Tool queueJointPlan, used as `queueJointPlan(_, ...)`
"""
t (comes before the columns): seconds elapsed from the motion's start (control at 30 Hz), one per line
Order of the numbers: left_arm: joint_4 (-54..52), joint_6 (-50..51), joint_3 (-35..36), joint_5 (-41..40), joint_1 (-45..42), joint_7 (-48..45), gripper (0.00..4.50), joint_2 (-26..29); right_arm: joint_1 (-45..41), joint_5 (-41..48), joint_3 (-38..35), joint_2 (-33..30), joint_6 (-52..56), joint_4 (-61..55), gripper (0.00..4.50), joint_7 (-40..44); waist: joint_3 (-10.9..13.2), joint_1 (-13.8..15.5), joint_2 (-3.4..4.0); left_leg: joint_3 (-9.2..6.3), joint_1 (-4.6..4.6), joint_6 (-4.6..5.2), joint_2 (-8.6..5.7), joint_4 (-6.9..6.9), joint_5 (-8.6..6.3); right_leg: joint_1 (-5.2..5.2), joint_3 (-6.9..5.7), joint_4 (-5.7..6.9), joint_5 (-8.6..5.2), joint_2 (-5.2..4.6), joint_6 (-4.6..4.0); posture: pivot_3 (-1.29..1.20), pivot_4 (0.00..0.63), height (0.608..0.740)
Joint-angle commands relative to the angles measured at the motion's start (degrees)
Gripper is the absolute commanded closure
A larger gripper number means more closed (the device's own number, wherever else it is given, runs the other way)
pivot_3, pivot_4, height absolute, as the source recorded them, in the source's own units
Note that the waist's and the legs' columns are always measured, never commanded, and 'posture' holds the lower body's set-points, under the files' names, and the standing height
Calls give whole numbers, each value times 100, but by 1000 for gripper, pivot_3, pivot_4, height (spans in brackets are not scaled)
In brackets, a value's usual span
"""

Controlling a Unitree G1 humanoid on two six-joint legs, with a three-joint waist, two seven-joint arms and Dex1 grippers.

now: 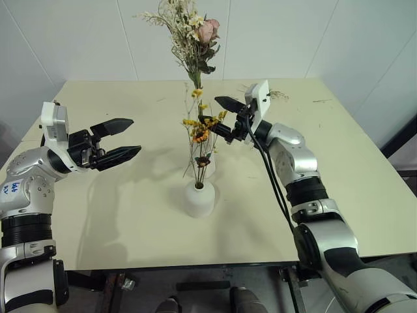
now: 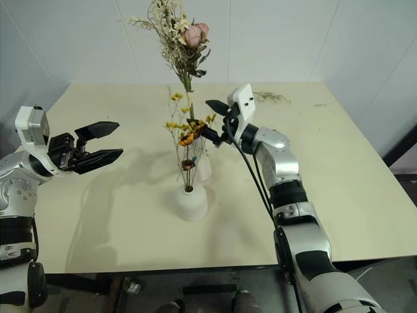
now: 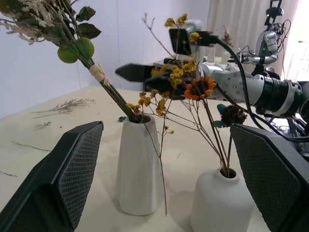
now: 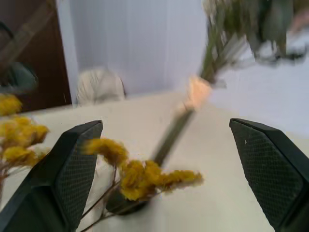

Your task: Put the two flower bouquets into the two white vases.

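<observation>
The left wrist view shows tied stems (image 3: 99, 73); both grippers (image 1: 116, 142) (image 1: 221, 116) gape empty over the table (image 1: 339, 169).

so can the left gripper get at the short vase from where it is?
Probably yes. The left gripper is open, and bare table lies between it and the short vase. The yellow flowers spread above the neck, so it should approach low.
</observation>
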Motion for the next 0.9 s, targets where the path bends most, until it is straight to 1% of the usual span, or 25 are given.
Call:
queueJointPlan(0.03,53,-109,25,36,-159,24,0,18,-306,14,-22,-132,334,-219,38,-76,0,-1,0,0,0,0,0,-1,0,0,0,0,0,0,-1,0,150,740)
queueJointPlan(0.27,99,-150,4,27,-186,20,0,-31,-685,-22,-84,-219,704,69,38,-134,0,4,0,0,-2,0,-1,-1,0,0,0,-1,0,-1,-1,0,150,740)
queueJointPlan(0.43,57,-115,35,-41,-151,-76,0,1,-1079,-113,14,-252,1378,438,38,-159,0,-1,0,0,-2,0,0,-1,0,-1,0,0,0,-1,-1,0,150,740)
queueJointPlan(0.6,-8,-96,75,-64,-91,-81,0,16,-1241,-136,5,-213,1527,599,38,-87,0,6,0,0,-3,0,-1,-2,0,-1,0,-2,0,-1,-1,0,150,740)
queueJointPlan(0.73,-151,-82,155,-97,50,-20,0,34,-1657,-252,84,-95,1788,1097,38,-77,0,-18,0,1,-4,0,-1,-3,0,-4,0,0,0,-1,-1,0,150,740)
queueJointPlan(0.9,-359,-44,253,-151,230,82,0,33,-1977,-390,121,59,1745,1597,38,-76,0,-25,0,1,-5,0,0,-8,0,-9,1,0,-1,-1,-1,0,150,740)
